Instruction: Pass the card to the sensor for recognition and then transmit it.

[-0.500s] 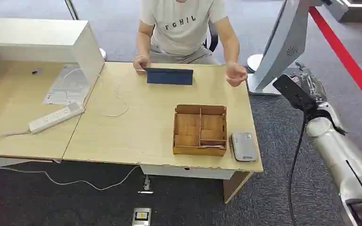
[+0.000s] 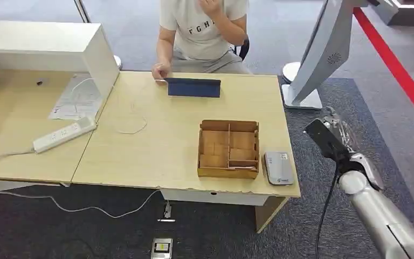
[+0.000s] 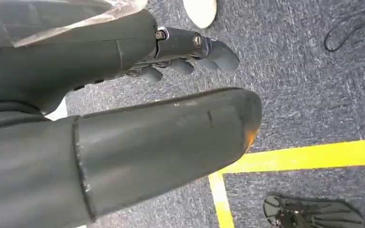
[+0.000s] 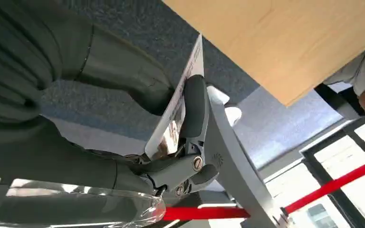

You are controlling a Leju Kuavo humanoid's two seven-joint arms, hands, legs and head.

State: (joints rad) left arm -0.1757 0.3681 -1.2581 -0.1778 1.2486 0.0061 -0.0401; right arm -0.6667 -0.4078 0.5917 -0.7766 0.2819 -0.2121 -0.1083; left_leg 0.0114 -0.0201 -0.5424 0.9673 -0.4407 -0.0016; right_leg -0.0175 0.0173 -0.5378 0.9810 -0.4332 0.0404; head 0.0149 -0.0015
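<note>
My right robot hand [image 4: 171, 142] is clamped on the card [image 4: 178, 107], pinched between thumb and a dark finger with the card standing edge-on. In the head view this robot hand [image 2: 337, 137] sits at right of centre, off the surface [image 2: 156, 145], over carpet. My left robot hand [image 3: 138, 95] hangs above the floor, fingers loosely apart, holding nothing.

Risks, as I judge them: the pinch covers little of the card, so a quick swing could twist it or let it slip. The sensor [image 2: 278, 167] lies near the surface's lower right corner, just beside the wooden tray [image 2: 229, 171]; a low approach could strike the surface edge or the tray wall.

Room: open carpet lies between my robot hand and the surface's right edge. The white stand [image 2: 315, 59] at upper right limits any swing that way. A person [image 2: 202, 32] sits at the far side.
</note>
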